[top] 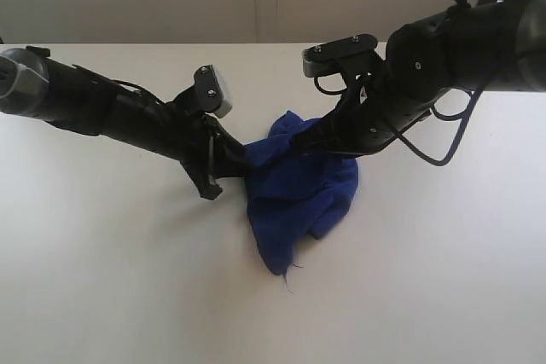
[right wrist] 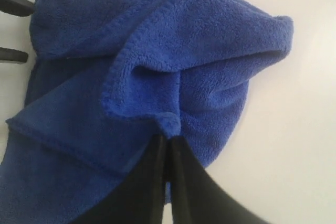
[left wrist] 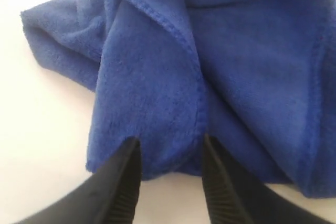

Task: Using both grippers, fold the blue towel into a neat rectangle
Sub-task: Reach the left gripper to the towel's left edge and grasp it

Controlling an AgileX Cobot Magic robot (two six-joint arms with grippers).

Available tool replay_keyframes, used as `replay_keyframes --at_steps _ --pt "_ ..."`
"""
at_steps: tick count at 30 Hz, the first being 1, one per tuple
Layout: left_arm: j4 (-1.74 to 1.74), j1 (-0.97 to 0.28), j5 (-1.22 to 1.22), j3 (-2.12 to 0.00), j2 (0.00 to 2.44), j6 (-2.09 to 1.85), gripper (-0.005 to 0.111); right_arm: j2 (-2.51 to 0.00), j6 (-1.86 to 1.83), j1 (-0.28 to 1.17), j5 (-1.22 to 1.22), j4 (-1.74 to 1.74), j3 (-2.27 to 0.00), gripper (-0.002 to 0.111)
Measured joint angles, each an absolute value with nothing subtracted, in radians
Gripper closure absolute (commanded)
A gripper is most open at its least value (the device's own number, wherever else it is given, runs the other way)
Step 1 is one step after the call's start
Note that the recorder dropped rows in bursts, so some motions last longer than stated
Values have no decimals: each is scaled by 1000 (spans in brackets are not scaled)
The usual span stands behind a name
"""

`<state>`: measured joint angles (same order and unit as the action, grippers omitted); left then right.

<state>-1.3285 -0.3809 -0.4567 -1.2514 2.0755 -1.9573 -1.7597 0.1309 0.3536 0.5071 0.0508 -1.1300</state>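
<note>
— Although the left arm (top: 111,112) and right arm (top: 444,57) both ran off the frame edges in the exterior view, could anyone tell what the claws were doing? The white table (top: 102,296) was easy, the rest not so much.

— Yeah, mostly from the wrist views. The blue towel (top: 299,198) sat bunched in a heap mid-table, right between the two arms, and it hid the right claw's tips from the outside camera. Its long axis ran roughly far-to-near, narrowing to a corner that pointed at the near edge. The left gripper (left wrist: 170,141) was partly open with a hemmed fold of towel lying between its fingers; couldn't tell if they actually touched it. The right gripper (right wrist: 167,139) had its fingers pressed together, pinching a raised fold at the hem. A tiny loose thread (top: 294,277) hung off that near corner.
</note>
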Motion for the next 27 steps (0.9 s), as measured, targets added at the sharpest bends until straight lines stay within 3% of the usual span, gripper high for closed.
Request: replay_keyframes --at_steps 12,22,27 --pt "-1334 -427 -401 -1301 2133 -1957 63 -1760 131 354 509 51 -1130 108" --pt "-1340 -428 -357 -1304 2127 -1957 107 -1760 131 354 509 51 -1130 108" --pt "-1338 -428 -338 -1304 2088 -1957 107 -1760 131 354 509 51 -1130 108"
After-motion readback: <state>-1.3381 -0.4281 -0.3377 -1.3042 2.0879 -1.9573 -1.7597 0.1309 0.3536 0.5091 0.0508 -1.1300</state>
